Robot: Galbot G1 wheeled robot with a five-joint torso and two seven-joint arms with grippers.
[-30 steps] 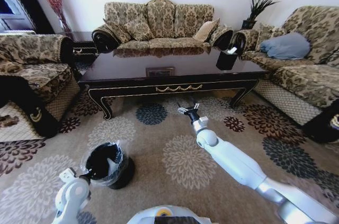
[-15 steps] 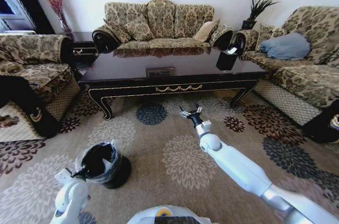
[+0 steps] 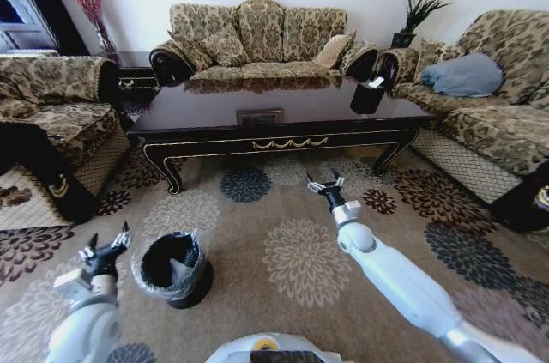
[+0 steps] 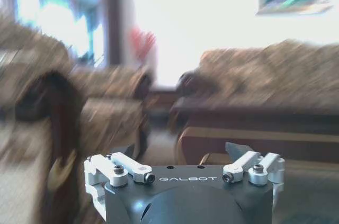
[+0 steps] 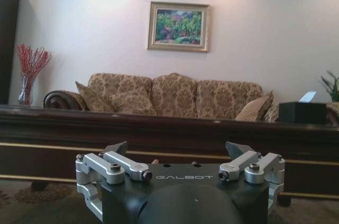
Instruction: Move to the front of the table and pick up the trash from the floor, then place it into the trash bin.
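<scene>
Patterned floor [image 3: 283, 234], bag-lined trash bin [image 3: 173, 267], white scrap inside

This is a home living room: three patterned sofas [image 3: 257, 37] stand around a dark coffee table [image 3: 274, 114] on flowered carpet [image 3: 300, 260], with a framed painting [image 5: 178, 26] on the far wall.

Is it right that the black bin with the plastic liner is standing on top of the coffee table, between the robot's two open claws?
Not quite: in the head view the bin stands on the carpet, in front of the table. It does sit between the open left gripper and right gripper.
</scene>
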